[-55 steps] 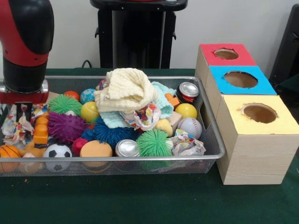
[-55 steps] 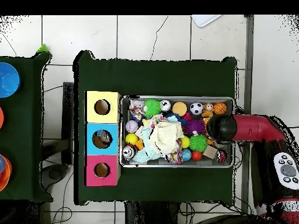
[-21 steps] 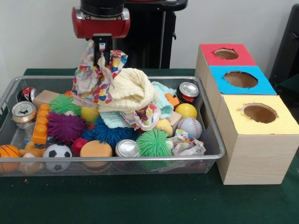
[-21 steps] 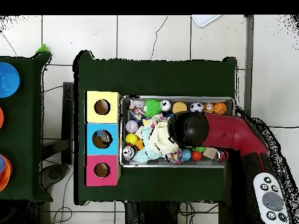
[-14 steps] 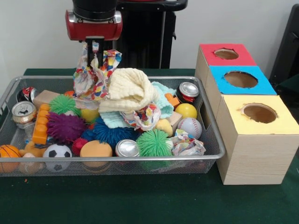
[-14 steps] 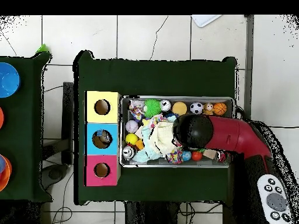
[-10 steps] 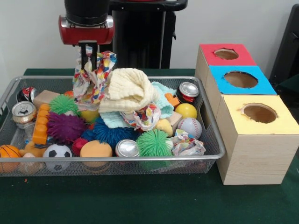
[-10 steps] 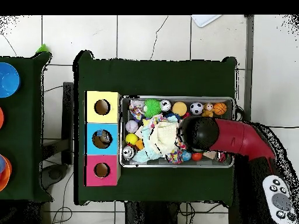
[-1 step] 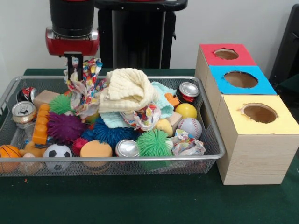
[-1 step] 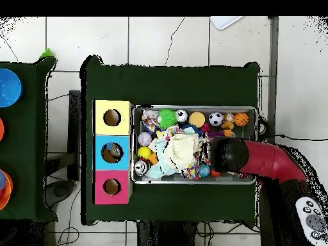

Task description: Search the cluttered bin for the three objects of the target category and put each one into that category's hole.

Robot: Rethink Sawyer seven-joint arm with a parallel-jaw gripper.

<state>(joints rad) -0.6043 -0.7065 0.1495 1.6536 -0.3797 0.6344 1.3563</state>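
In the front view my gripper (image 9: 73, 72) is shut on a colourful patterned cloth (image 9: 86, 91), which hangs from it and drapes down onto the left side of the pile in the mesh bin (image 9: 140, 159). A cream knitted cloth (image 9: 127, 88) tops the pile just right of it. Another patterned cloth (image 9: 142, 116) lies below the cream one, and a crumpled patterned piece (image 9: 186, 143) sits at the front right. From overhead, the arm's head (image 10: 227, 154) covers the gripper and the bin's right part (image 10: 192, 107).
Balls, spiky toys and cans (image 9: 188, 91) fill the bin. Right of it stand three boxes with holes: red (image 9: 226, 53) farthest, blue (image 9: 240, 79) in the middle, yellow (image 9: 259, 113) nearest. Green cloth covers the table (image 9: 140, 200).
The gripper lifted the patterned cloth from the bin's left end over to the pile. It has since drifted back left and slightly down with the cloth in it.
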